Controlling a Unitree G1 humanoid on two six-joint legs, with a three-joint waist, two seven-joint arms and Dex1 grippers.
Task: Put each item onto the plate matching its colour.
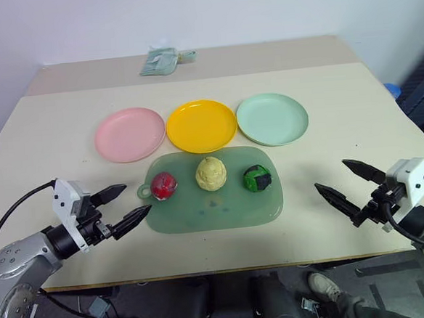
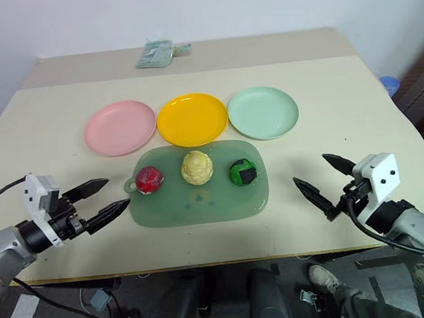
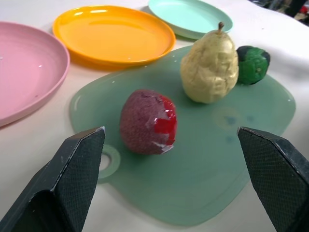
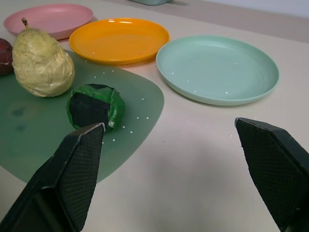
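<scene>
— Beige table (image 1: 43,134) under a white wall, three plates lined up across the middle: pink plate (image 1: 129,134) on the left, yellow plate (image 1: 201,125) in the centre, mint plate (image 1: 272,118) on the right. All three bare.

— And just in front of them, a translucent green mat (image 1: 201,214) carrying the lot: red lump (image 1: 163,184) at the left end, pale yellow pear-shaped lump (image 1: 211,173) in the middle, green lump with black stripes (image 1: 257,178) at the right end. Spaced apart, none touching.

— Left gripper (image 1: 122,205) hovering just off the mat's left edge, fingers spread wide, holding nothing. Pointed in toward the red lump, close to it but clear.

— Right gripper (image 1: 348,182) off the mat's right side, fingers likewise spread wide and bare. Aimed toward the striped green lump, farther from it than the left one from the red.

— Folded greenish cloth (image 1: 163,62) way back at the far edge, well apart from everything.
</scene>
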